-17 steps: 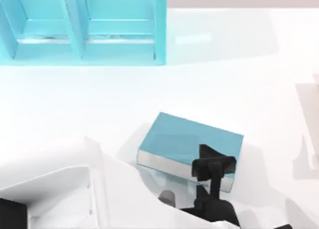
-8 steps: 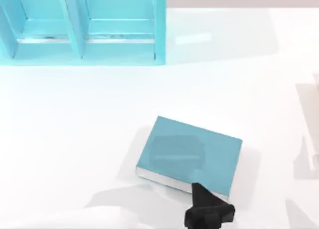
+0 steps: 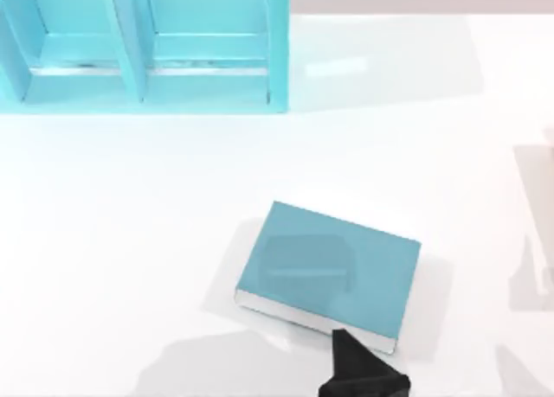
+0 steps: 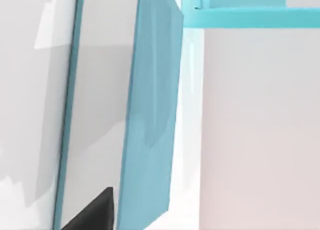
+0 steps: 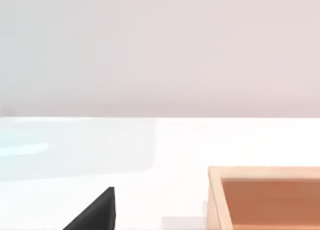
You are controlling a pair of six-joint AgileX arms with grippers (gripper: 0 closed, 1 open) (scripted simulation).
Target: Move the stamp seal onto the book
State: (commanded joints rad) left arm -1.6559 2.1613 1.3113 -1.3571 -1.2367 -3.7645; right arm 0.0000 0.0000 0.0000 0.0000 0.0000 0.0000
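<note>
The teal book (image 3: 329, 272) lies flat on the white table, a little right of the middle, with its white page edges toward the near side. My left gripper (image 3: 359, 375) is a black shape at the table's near edge, just off the book's near right corner and not touching it. The left wrist view has the book (image 4: 150, 115) close by, beside a part of that gripper (image 4: 92, 215). In the right wrist view a tan-brown wood-like open box sits on the table, cut by the frame edge, apart from my right gripper (image 5: 95, 212).
A bright turquoise shelf unit (image 3: 143, 47) with compartments stands at the back left. White table surface (image 3: 130, 224) stretches between it and the book. Grey shadows lie along the right edge.
My left gripper has drawn back from over the book's near edge toward the table's near edge, and the white arm has left the view. The book stays flat in about the same place.
</note>
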